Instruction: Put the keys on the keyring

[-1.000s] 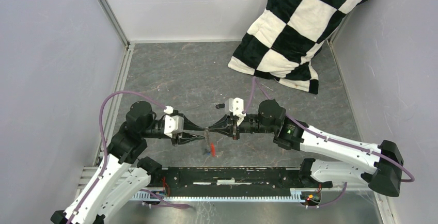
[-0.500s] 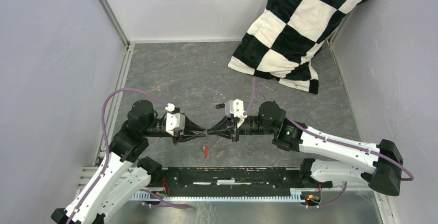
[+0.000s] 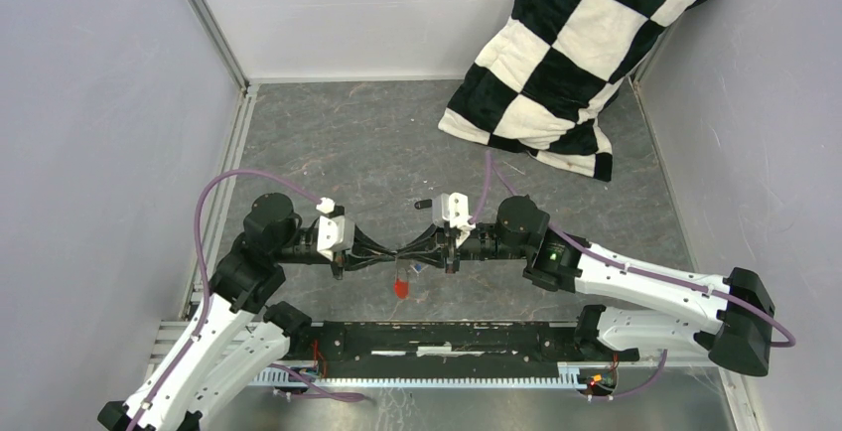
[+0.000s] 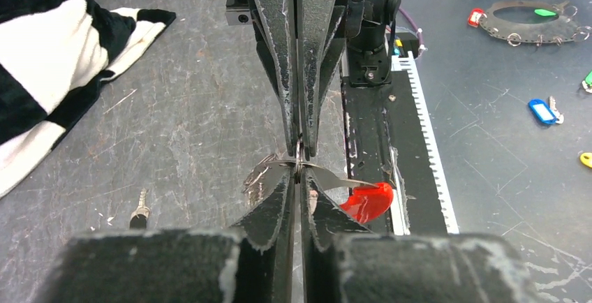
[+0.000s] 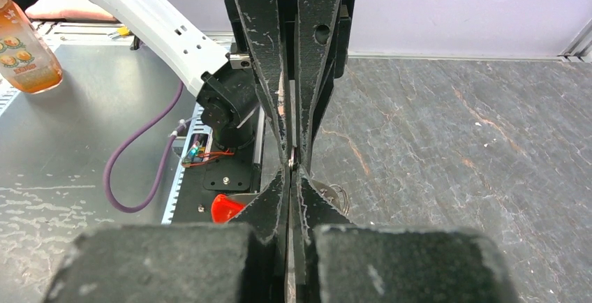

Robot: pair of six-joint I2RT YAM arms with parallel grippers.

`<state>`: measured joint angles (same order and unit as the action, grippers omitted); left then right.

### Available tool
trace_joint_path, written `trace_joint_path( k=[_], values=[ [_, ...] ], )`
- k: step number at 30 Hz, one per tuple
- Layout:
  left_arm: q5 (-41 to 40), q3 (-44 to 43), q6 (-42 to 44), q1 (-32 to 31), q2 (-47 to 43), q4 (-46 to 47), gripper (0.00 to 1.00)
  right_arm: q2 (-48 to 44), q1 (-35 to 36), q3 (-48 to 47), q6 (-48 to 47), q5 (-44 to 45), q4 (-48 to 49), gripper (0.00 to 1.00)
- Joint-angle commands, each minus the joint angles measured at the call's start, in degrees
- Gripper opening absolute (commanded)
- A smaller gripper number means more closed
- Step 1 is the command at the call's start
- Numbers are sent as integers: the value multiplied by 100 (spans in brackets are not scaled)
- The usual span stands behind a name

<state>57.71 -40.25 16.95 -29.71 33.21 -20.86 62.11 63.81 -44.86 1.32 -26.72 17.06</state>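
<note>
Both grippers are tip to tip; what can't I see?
1. Whether the keys are on the keyring: every view, the shut left gripper and right gripper cover it.
2. Key heads: left wrist view, behind a finger; top view, too small.
3. Red tag: right wrist view, partly behind a finger.

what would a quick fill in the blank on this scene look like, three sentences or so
1. The left gripper and the right gripper meet tip to tip above the table, both with jaws ____.
2. The tag hanging off the keyring at the tips is coloured ____.
3. The checkered pillow leans in the far ____ corner in the top view.

Missing words: shut; red; right
</note>
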Motion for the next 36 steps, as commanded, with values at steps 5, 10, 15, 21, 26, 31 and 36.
trace_joint_path(
  k=[5,10,15,21,26,31,36],
  values=[
    [-71,-68,182,18,-78,268,2,-106,173,117,-83,-294,321,10],
    [-14,-121,1488,18,-356,-160,2,-229,182,203,-162,-260,274,21],
    [102,-255,3045,17,-398,-960,2,-316,185,141,-370,-161,23,31],
    [-126,-244,4277,16,-563,-1319,2,-575,181,-43,-713,398,-645,48],
    [-280,-241,5116,12,-669,-1525,2,-684,172,-128,-737,1085,-1040,63],
    [-361,-269,5840,17,-760,-1874,2,-725,171,-72,-433,2031,-1088,98],
    [-409,-370,6170,17,-728,-2153,2,-489,151,-208,138,3458,-1565,98]
  ],
)
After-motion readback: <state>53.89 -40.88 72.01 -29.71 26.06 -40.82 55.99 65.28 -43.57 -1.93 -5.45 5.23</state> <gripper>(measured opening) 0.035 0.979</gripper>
